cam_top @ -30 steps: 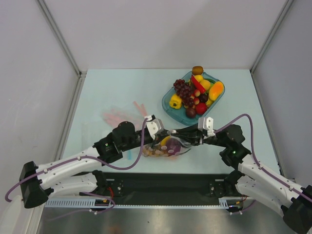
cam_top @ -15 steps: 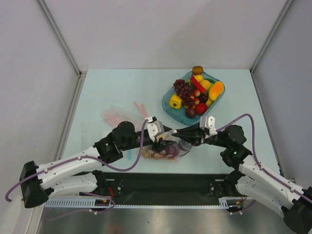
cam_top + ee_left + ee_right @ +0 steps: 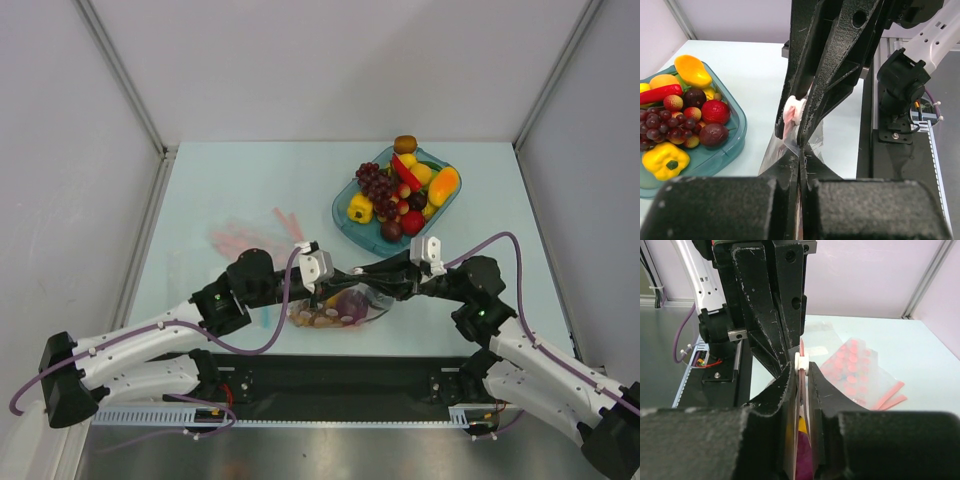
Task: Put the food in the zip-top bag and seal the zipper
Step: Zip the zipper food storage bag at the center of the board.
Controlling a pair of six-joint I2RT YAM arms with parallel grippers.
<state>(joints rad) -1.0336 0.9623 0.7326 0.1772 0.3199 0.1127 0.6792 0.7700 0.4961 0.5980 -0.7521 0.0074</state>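
Left end effector and right end effector clamp zip-top bag; zipper mostly hidden

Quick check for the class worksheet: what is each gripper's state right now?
Left gripper: closed on the zip-top bag.
Right gripper: closed on the zipper.

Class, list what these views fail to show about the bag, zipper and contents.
Top external: how far the zipper is sealed; left end effector and right end effector cover it.
Left wrist: zip-top bag contents; the blurred left end effector blocks them.
Right wrist: most food; only slivers show.
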